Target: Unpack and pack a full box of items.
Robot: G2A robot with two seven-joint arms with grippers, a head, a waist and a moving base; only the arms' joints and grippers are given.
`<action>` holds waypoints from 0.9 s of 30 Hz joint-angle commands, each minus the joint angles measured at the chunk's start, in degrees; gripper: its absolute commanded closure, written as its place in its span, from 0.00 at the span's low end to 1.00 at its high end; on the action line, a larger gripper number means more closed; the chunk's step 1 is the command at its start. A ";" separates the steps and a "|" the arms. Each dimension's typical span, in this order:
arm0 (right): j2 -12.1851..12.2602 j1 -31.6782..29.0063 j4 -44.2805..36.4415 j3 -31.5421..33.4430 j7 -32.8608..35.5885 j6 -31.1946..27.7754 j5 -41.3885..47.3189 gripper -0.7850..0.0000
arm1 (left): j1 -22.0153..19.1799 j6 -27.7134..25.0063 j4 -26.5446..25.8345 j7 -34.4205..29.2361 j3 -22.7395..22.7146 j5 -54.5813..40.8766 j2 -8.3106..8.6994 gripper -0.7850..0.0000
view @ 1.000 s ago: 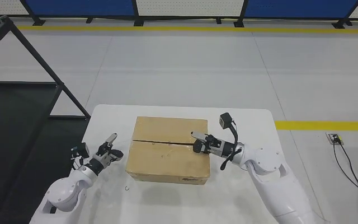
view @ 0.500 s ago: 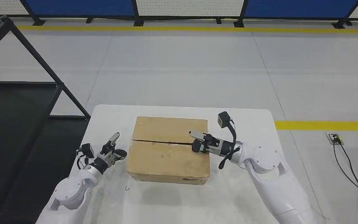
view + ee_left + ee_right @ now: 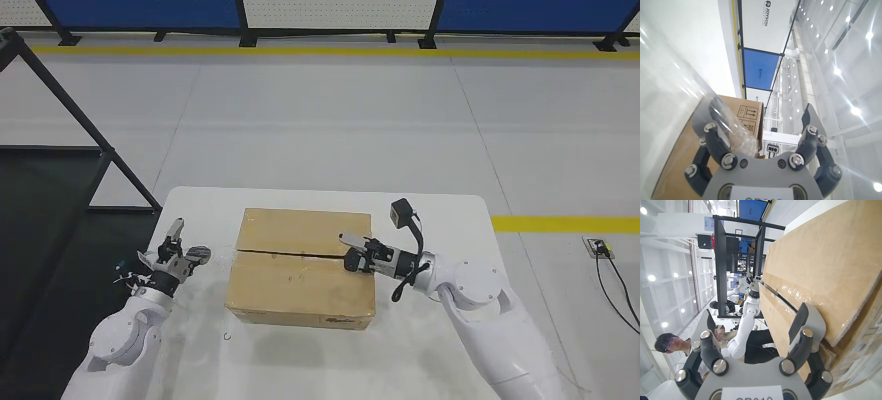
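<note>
A closed cardboard box (image 3: 300, 266) lies in the middle of the white table (image 3: 430, 215), its two top flaps meeting at a seam. My right gripper (image 3: 352, 250) is at the box's right end, open, with one finger lying on the top flap beside the seam (image 3: 783, 298) and the other off the box. My left gripper (image 3: 184, 246) hangs open a short way off the box's left end. In the left wrist view a crumpled strip of clear tape (image 3: 738, 130) clings to one finger of the left gripper (image 3: 759, 121), with the box (image 3: 745, 113) just beyond.
A black metal rack (image 3: 60, 190) stands past the table's left edge. A small ring (image 3: 228, 335) lies on the table near the box's front left corner. Bare table surrounds the box on all sides.
My left gripper has drawn back from the box's left end, towards the table's left edge, and turned. The right gripper and the box have stayed put.
</note>
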 commanded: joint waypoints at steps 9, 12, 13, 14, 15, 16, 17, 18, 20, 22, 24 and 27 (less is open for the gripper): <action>0.01 0.73 0.94 -0.15 -0.90 0.56 0.83 0.00 | 1.87 -0.17 -3.91 1.48 -4.88 -2.28 0.21 0.00; 0.06 0.71 0.89 -0.17 -0.90 0.69 0.82 0.00 | 1.93 0.19 -4.41 1.32 -5.77 -2.59 0.24 0.00; 0.08 0.69 0.85 -0.17 -0.91 0.71 0.83 0.00 | 1.87 0.25 -4.56 1.23 -6.00 -2.85 0.23 0.00; 0.09 0.66 0.83 -0.16 -0.99 0.73 0.90 0.00 | 1.86 0.21 -4.77 1.18 -6.23 -2.94 0.23 0.00; 0.11 0.64 0.80 -0.16 -1.08 0.76 0.88 0.00 | 1.91 0.05 -5.09 1.12 -6.47 -3.04 0.22 0.00; 0.13 0.62 0.84 -0.08 -1.33 0.88 0.85 0.00 | 2.02 -0.09 -5.42 1.11 -6.74 -3.22 0.21 0.00; 0.16 0.61 0.92 0.05 -1.69 1.13 0.87 0.00 | 2.18 -0.31 -5.83 1.16 -7.07 -3.47 0.20 0.00; 0.18 0.60 0.97 0.22 -2.24 1.46 0.86 0.00 | 2.40 -0.41 -6.28 1.16 -7.41 -3.70 0.20 0.00; 0.22 0.57 0.92 0.41 -2.57 2.11 1.17 0.00 | 2.94 -0.76 -7.46 1.20 -8.26 -4.17 0.21 0.00; 0.30 0.56 0.88 0.65 -2.44 2.45 1.39 0.00 | 3.58 -1.06 -8.81 1.36 -9.14 -4.43 0.23 0.00; 0.38 0.51 0.80 0.76 -2.20 2.89 1.41 0.00 | 4.33 -1.27 -10.51 1.53 -10.10 -4.68 0.26 0.00; 0.48 0.53 0.57 0.67 -1.83 3.72 1.11 0.00 | 5.40 -1.25 -13.28 1.77 -11.46 -5.12 0.30 0.00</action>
